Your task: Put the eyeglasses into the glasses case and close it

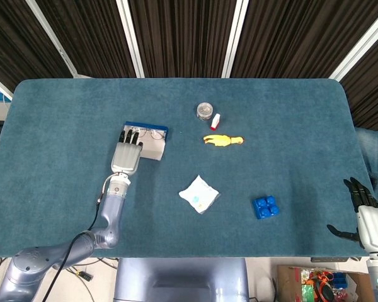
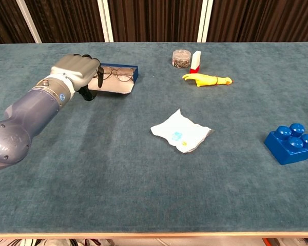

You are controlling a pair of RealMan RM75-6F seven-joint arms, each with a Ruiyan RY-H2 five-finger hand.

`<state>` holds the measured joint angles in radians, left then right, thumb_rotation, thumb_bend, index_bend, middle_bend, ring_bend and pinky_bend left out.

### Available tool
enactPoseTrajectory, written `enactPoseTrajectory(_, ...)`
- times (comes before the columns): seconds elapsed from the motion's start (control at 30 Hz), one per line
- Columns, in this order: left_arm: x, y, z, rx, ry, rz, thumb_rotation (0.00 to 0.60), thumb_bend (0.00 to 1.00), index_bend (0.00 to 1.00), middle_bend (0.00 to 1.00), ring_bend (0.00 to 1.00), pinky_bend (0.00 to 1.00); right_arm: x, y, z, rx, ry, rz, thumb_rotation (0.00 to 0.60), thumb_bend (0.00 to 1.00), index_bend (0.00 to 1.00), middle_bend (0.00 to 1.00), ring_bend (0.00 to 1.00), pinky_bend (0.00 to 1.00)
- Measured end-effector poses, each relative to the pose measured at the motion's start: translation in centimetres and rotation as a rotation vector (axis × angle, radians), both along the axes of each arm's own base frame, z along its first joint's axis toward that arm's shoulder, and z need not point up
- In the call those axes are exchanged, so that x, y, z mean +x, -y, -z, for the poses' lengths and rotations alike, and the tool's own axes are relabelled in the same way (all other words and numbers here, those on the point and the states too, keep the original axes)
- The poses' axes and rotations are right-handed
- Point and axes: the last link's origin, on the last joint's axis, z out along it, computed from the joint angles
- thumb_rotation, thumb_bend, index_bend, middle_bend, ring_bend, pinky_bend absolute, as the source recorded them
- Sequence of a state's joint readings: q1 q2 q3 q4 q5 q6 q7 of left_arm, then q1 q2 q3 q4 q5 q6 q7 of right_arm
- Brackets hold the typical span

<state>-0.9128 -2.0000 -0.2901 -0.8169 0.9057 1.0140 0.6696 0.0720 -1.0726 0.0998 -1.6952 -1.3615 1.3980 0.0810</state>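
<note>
The glasses case lies open at the table's left middle, blue outside and pale inside. The eyeglasses rest in its blue far half. My left hand grips the left end of the pale lid, fingers over it and thumb beneath, and the lid is tilted up off the table. My right hand hangs off the table's near right corner, fingers apart and holding nothing; the chest view does not show it.
A clear jar and a small red-and-white bottle stand at the back middle. A yellow toy chicken, a white packet and a blue brick lie to the right.
</note>
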Motion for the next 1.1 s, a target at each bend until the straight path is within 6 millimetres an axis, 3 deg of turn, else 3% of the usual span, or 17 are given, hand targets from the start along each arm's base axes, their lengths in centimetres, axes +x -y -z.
enactPoseTrajectory(0.43,-0.1,-1.0,-0.3,0.038,-0.002,0.005,0.600,0.43,0.43,0.13,0.04,0.09,0.0,0.0,0.0,-0.001,0.007,0.006,0.600,0.12,0.01,0.00,0.08,0.19)
enactPoseTrajectory(1.1,0.5,-2.7,0.9,0.033,-0.020,-0.003,0.600,0.43,0.54,0.14,0.04,0.08,-0.1,-0.1,-0.1,-0.007,0.016,0.017,0.600,0.12,0.01,0.00,0.08,0.19)
